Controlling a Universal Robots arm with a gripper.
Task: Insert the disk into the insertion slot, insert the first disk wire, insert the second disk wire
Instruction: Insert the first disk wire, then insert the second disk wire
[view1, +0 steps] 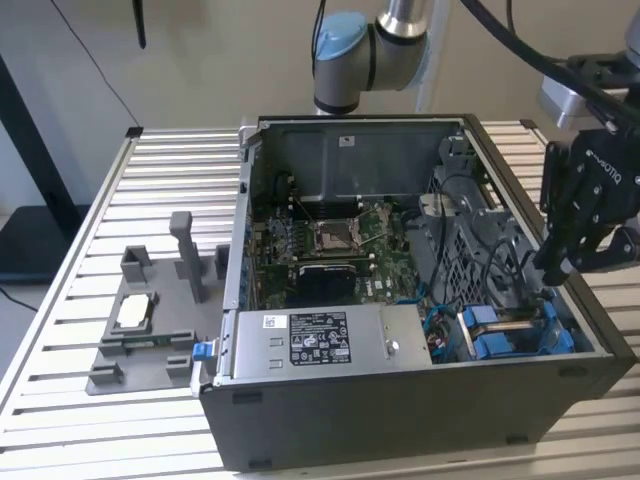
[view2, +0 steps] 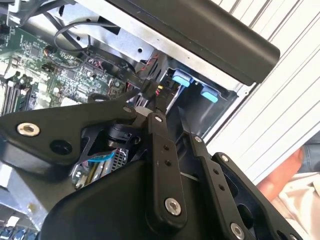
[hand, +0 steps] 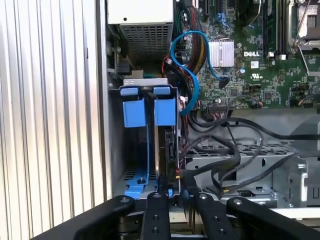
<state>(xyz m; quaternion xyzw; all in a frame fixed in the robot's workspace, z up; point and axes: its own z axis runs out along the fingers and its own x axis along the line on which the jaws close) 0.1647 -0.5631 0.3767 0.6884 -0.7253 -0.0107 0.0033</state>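
Seemingly, in the first wrist view, the disk (hand: 168, 150) sits slotted mid-frame. The gripper (hand: 176, 194), narrowed at bottom centre, seems to hold nothing.

the disk (hand: 167, 155) sits mostly hidden (edge-on) inside its bay (hand: 116, 150).

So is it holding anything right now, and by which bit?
It looks like nothing, just an empty gap between the fingers, right by the disk.
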